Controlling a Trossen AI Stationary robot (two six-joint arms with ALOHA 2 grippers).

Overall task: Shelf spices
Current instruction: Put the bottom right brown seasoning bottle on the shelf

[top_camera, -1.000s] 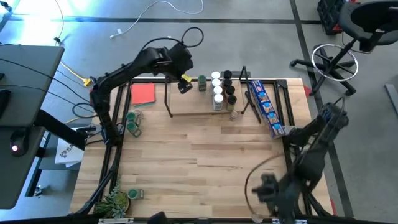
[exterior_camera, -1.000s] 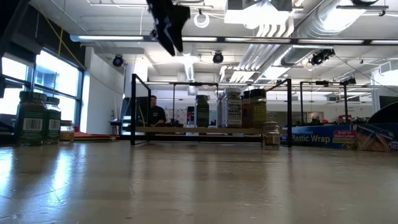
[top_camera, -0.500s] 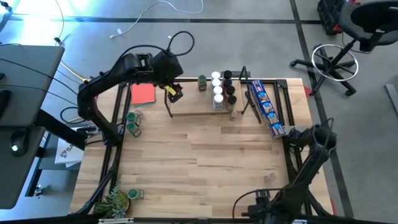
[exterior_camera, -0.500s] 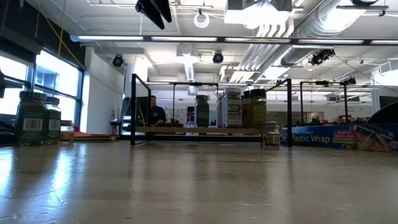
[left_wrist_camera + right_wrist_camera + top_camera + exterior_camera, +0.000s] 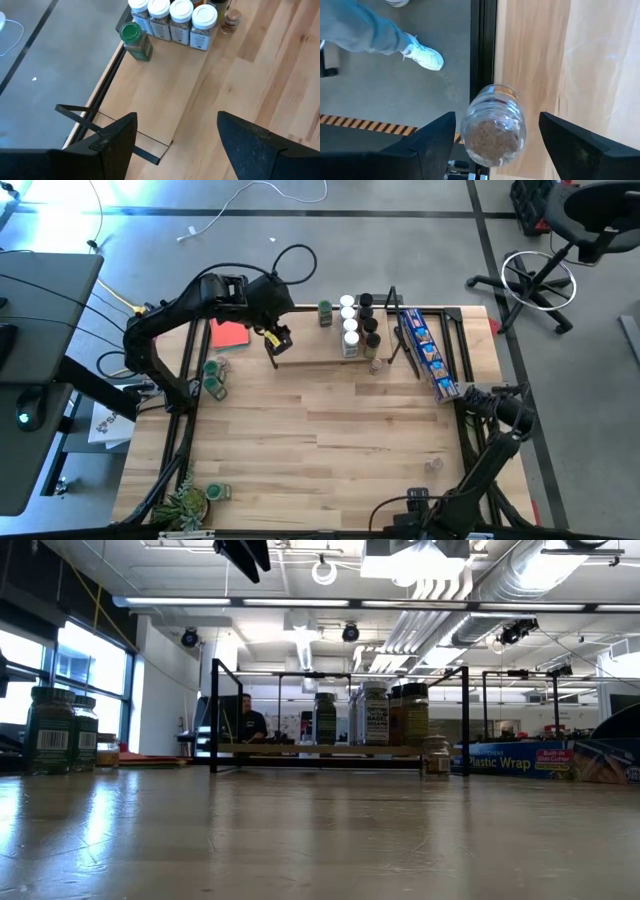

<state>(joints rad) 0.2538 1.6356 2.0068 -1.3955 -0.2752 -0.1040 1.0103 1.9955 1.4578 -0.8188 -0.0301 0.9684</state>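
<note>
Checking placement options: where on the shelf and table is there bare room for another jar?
The shelf board is bare from its left wire frame to the jars, which crowd its right half. The left gripper hangs over that bare end. The table middle is bare too; green-lidded jars crowd the left edge.

Red card [image 5: 231, 332] lies flat at the table's [image 5: 330, 430] far left corner. Across the wood from the card, a long blue packet [image 5: 429, 352] runs along the right edge, reading "Plastic Wrap" in the low view [image 5: 508, 760]. A potted plant [image 5: 184, 504] sits at the near left corner, well apart from the card. Office chair [image 5: 560, 250] stands on the floor beyond the packet. A person [image 5: 246, 721] sits far back in the room.
</note>
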